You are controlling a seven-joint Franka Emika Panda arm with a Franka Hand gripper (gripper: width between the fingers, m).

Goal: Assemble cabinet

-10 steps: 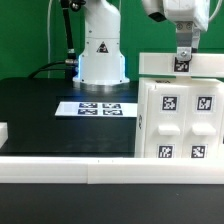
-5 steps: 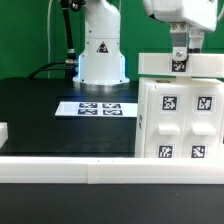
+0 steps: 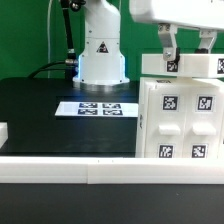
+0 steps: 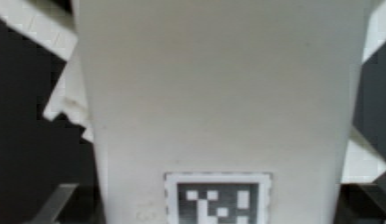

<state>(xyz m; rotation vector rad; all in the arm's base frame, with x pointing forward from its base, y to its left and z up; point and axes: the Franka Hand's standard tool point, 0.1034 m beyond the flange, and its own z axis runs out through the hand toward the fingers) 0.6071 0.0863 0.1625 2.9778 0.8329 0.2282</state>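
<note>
The white cabinet body (image 3: 180, 120) stands at the exterior view's right, with several black marker tags on its front. A white top panel (image 3: 195, 66) with two tags lies across its top. My gripper (image 3: 185, 48) hangs right over this panel. Its two fingers (image 3: 165, 45) stand wide apart, one of them just above the panel's left tag, closed on the panel. In the wrist view the white panel (image 4: 216, 90) fills the picture, with one tag near the fingertips. The dark fingers (image 4: 57, 200) show only dimly at the picture's edges.
The marker board (image 3: 98, 107) lies on the black table in front of the robot base (image 3: 102, 50). A white rail (image 3: 70, 170) runs along the near edge. A small white part (image 3: 3, 131) sits at the exterior view's left edge.
My fingers have stayed equally far apart over the last second. The hand has turned in place, and the panel's left tag has shifted toward the exterior view's left.
</note>
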